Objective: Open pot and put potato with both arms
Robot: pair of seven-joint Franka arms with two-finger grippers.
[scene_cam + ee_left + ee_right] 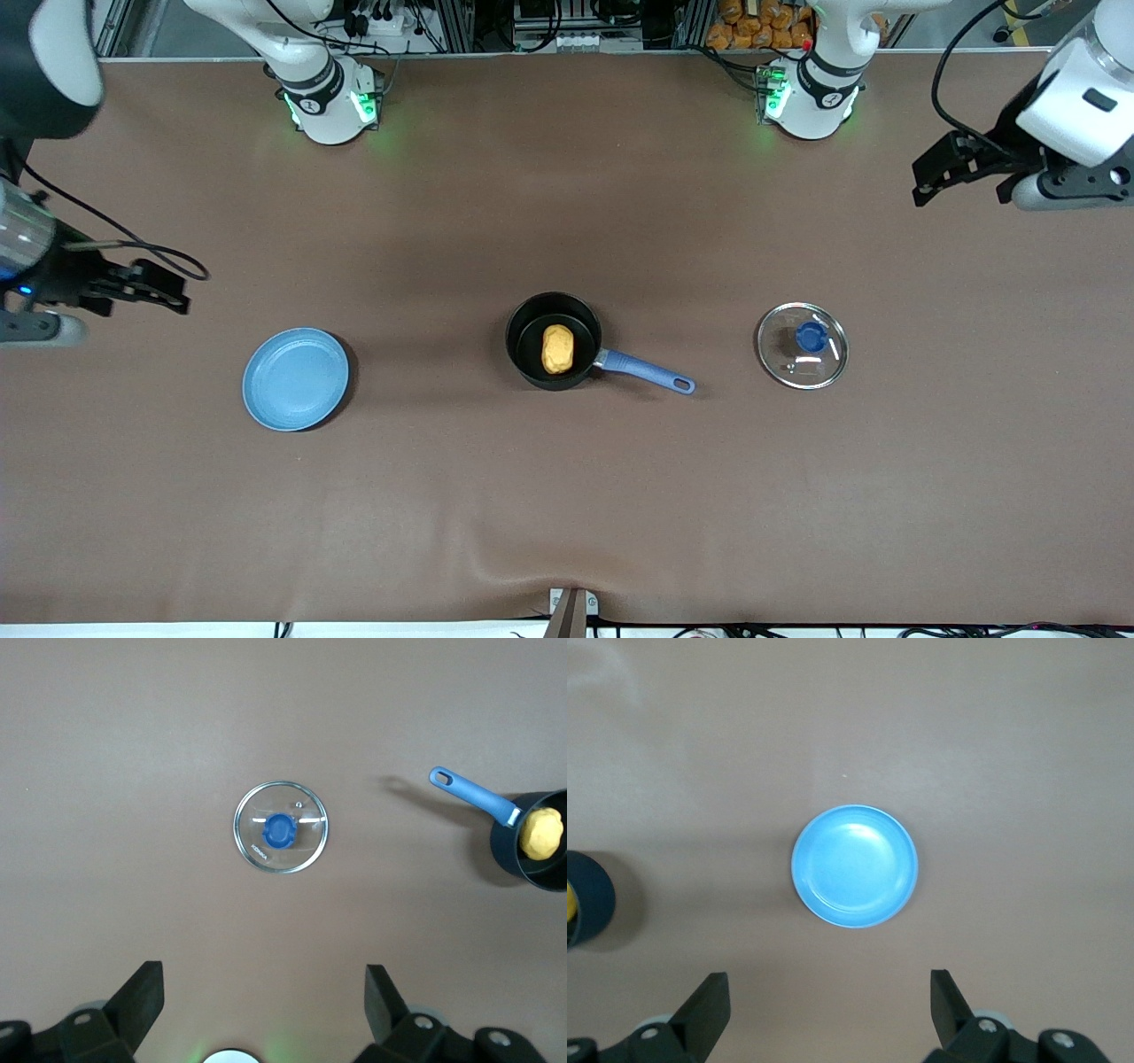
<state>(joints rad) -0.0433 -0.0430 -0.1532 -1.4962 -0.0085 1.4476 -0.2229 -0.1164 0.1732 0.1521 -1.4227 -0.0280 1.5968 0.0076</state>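
1. A small black saucepan (554, 341) sits near the middle of the brown surface (567, 496), with no lid on it. Its long blue handle (645, 371) points toward the left arm's end of the surface.
2. A yellow-orange potato (557, 348) lies inside the saucepan, on its bottom.
3. The glass lid (802, 346) with a blue knob (811, 337) lies flat on the surface, knob up, beside the saucepan toward the left arm's end and apart from the handle tip.
4. A light-blue plate (296, 378) rests on the surface toward the right arm's end, well apart from the saucepan, with nothing on it.
5. The left pincer (941, 174) hangs in the air over the surface at the left arm's end, fingers spread wide and holding nothing.
6. The right pincer (146, 288) hangs over the surface at the right arm's end, fingers likewise spread wide and holding nothing.
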